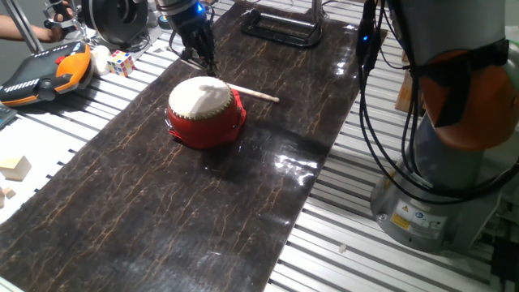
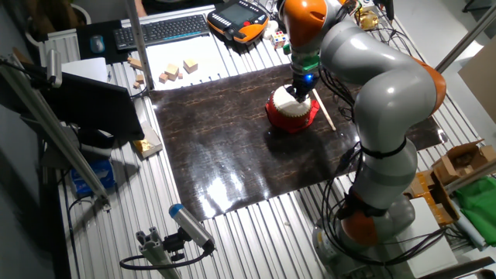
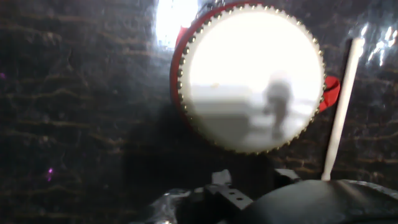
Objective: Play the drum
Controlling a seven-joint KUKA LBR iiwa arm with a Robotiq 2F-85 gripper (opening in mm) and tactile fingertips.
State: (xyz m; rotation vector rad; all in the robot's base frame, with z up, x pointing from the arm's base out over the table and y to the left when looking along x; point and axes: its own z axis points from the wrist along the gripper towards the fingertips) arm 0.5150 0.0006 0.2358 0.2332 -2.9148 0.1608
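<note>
The drum [image 1: 205,109] is a small round red drum with a cream-white skin, and it stands on the dark mat. It also shows in the other fixed view [image 2: 293,112] and fills the upper middle of the hand view [image 3: 252,74]. My gripper [image 1: 208,65] hangs just behind the drum's far edge, well above the mat. Its fingers look pressed together and hold nothing. In the other fixed view the gripper [image 2: 299,94] is over the drum's far rim. A thin pale wooden stick [image 1: 253,92] lies on the mat beside the drum, and also shows in the hand view [image 3: 341,118].
The dark marbled mat [image 1: 162,211] covers the slatted table. A teach pendant [image 1: 49,73], a puzzle cube [image 1: 122,62] and wooden blocks [image 1: 15,168] lie to the left. A black frame [image 1: 280,24] stands at the back. The arm's base [image 1: 442,186] is on the right.
</note>
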